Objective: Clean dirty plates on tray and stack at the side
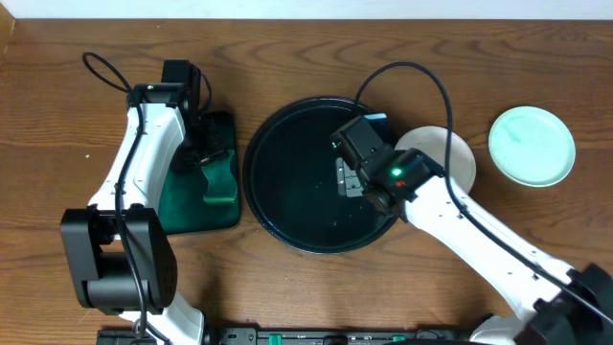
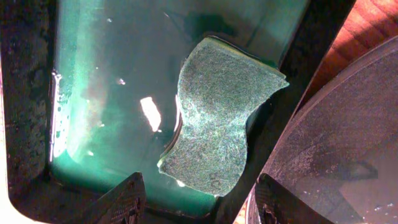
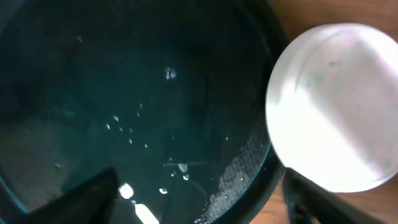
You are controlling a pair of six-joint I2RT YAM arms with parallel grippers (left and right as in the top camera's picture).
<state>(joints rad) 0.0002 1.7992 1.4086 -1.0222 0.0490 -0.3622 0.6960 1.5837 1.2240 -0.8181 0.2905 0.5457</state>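
We see the large round glossy black tray [image 1: 287,206] in the middle of the brown wood-grain worktop [image 1: 57,115], its floor beaded with water drops. The right claw [image 1: 347,179] hangs over the tray's right half, its fingers [image 3: 81,199] spread wide with nothing between them. A small round white plate [image 1: 458,153] lies on the worktop against the tray's right rim. It is partly under the right arm, so we cannot tell whether it overlaps the rim. A pale mint green plate [image 1: 532,146] sits apart from it, nearer the worktop's right edge. Towards the left edge, the left claw [image 2: 196,205] hovers with its jaws apart over a green scouring sponge [image 2: 217,124] lying in a dark green rectangular tray [image 2: 106,93].
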